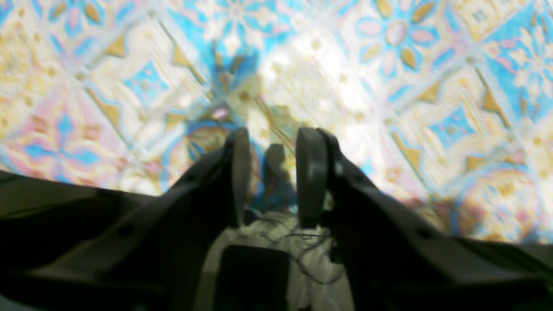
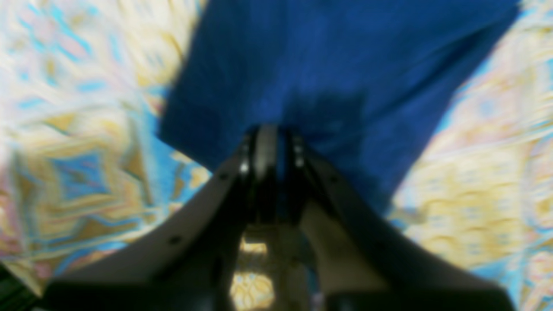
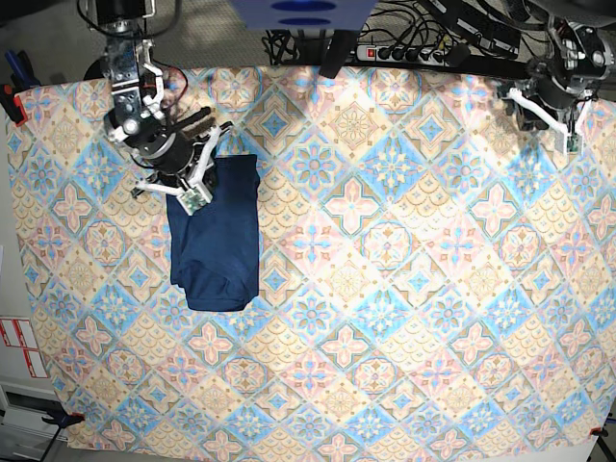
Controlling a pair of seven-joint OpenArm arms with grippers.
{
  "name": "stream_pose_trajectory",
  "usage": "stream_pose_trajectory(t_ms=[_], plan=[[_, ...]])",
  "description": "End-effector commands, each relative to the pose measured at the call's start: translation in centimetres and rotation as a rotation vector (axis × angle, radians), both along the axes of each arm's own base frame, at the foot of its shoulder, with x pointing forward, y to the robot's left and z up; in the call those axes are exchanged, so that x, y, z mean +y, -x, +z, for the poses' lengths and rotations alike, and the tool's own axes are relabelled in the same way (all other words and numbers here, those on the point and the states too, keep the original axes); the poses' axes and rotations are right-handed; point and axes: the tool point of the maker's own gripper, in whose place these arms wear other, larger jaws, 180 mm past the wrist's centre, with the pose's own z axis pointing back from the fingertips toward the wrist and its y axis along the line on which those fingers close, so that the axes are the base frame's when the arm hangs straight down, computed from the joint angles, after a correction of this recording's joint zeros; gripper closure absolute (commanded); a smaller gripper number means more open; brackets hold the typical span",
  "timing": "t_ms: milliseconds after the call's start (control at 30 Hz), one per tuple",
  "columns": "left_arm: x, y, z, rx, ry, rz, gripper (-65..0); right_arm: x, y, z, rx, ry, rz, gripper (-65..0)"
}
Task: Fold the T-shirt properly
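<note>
Base view shows the T-shirt (image 3: 216,236) lying on the left part of the surface, folded into a narrow upright rectangle, its long sides running from the far edge toward the near one, with a slightly rumpled lower end and a small fold at the bottom left corner. It rests on the pastel patterned tablecloth (image 3: 385,289) that covers the whole surface. The right tool (image 3: 195,195) sits over the upper left corner of the garment, its arm reaching down from the far left corner of the scene. In the right wrist view the right tool (image 2: 272,142) has its two fingers drawn almost together, and a thin strip of the blue T-shirt (image 2: 337,65) fabric shows between them, but it is closed on nothing, held above the shirt; the picture is blurred. The left tool (image 3: 568,135) is well apart from the garment, at the far right corner of the surface, near a power strip (image 3: 404,53) and cables beyond the cloth's far edge. In the left wrist view the left tool (image 1: 274,142) has its fingers standing apart with only the tablecloth (image 1: 389,86) visible between them: released, grasping nothing.
</note>
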Motion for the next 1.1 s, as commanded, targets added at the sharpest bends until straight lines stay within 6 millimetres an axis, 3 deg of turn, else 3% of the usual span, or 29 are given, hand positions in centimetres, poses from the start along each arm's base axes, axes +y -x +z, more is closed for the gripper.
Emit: stream_pose_trajectory(t_ms=[0,133,367,467,600,667,900,967,1067], plan=[[0.2,0.0,0.8,-0.023,-0.001,-0.007,-17.3,-0.9,-0.6,1.8,-0.059,0.009,-0.016,-3.8],[-0.5,2.0,0.2,0.009,0.045,0.000,-17.3,-3.4,1.4,3.3,-0.079,0.042,-0.078,-3.8],[-1.1,5.5,-0.4,0.076,0.093,0.012,-17.1,-7.8,8.3,0.9,0.064,0.110,-0.174,-3.8],[-0.1,6.3,0.7,0.068,0.069,0.035,-13.1,-9.2,11.1,0.2,0.125,0.137,-0.200,-3.5],[-0.5,7.3,2.8,0.064,0.037,-0.001,-11.2,-11.2,15.2,-0.5,0.213,0.179,-0.240,0.0],[-0.7,8.3,3.0,0.087,0.032,-0.009,-10.9,-12.0,17.2,-0.7,0.256,0.199,-0.253,0.0],[-1.2,11.4,1.6,0.170,0.058,0.023,-8.2,-12.7,23.2,-1.4,0.399,0.229,-0.255,0.0],[-1.1,12.6,0.6,0.205,0.081,0.053,-5.4,-12.4,24.9,-1.7,0.443,0.228,-0.247,0.0],[-2.6,14.1,-1.9,0.269,0.153,0.052,0.0,-12.8,27.4,-2.7,0.513,0.229,-0.263,0.0]])
